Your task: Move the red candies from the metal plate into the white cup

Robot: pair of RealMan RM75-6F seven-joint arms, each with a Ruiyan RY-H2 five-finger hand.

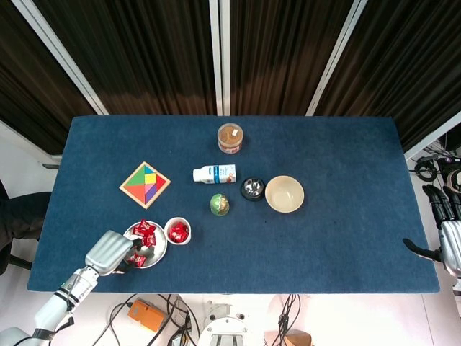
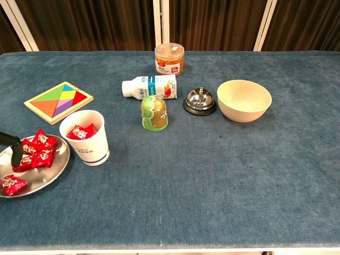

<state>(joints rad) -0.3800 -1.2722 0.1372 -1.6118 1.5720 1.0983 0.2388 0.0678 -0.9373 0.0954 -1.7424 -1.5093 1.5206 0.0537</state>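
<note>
The metal plate (image 1: 153,249) (image 2: 43,175) lies near the table's front left corner with several red candies (image 1: 144,231) (image 2: 35,153) on it. Just to its right stands the white cup (image 1: 177,231) (image 2: 86,143), which holds red candies (image 2: 79,132). My left hand (image 1: 109,252) is low over the plate's left edge, its fingers spread towards the candies. In the chest view only one dark fingertip (image 2: 16,151) shows, touching the candy pile. I see nothing held in that hand. My right hand (image 1: 448,234) hangs off the table's right edge, fingers apart and empty.
A coloured tangram puzzle (image 1: 145,184) (image 2: 58,100) lies behind the plate. Mid-table are a lying milk bottle (image 1: 215,174), a green egg-shaped toy (image 1: 220,205), a call bell (image 1: 252,189), a beige bowl (image 1: 284,194) and a snack jar (image 1: 230,138).
</note>
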